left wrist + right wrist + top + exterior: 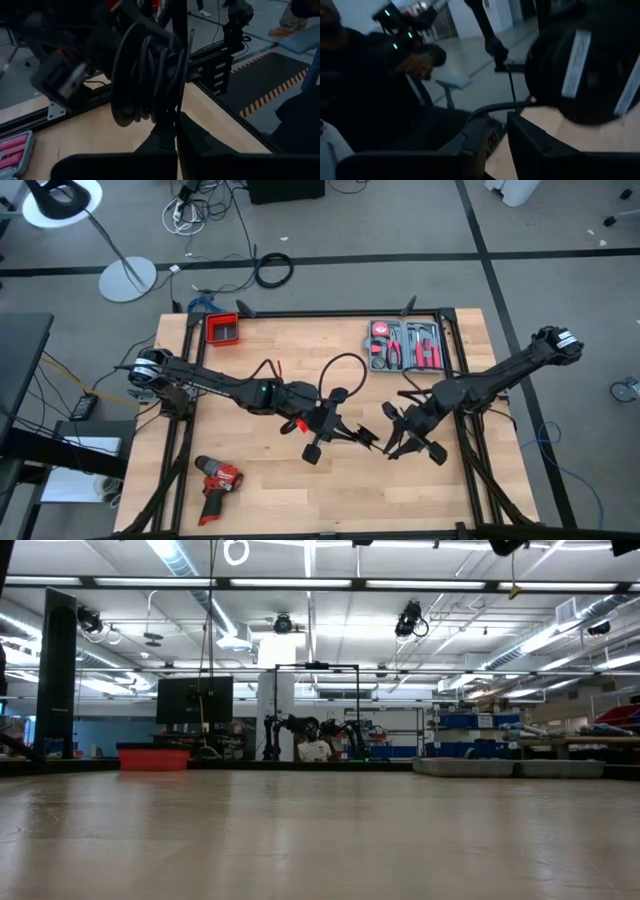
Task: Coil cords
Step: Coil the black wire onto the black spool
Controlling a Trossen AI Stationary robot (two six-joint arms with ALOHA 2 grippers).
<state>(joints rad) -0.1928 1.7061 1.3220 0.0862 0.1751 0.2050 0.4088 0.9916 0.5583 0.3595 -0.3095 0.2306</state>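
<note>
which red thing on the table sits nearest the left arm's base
The red bin at the table's far left corner, just beside the left arm's base. The red drill lies at the near left edge, and the red tool set sits toward the far right.

No text, label, brand, number or sign can be read in any of the views. The pale strips on the dark rounded housing point(585, 65) just ahead of the right pincer point(497, 140) carry no legible lettering. The red-and-black cordless drill point(216, 483) on the light wooden surface point(260, 500), well to the side of the left pincer point(322, 430), shows no readable brand mark. The grey tool case with red-handled tools point(408, 345), beyond both pincers, shows no readable label either.
</note>
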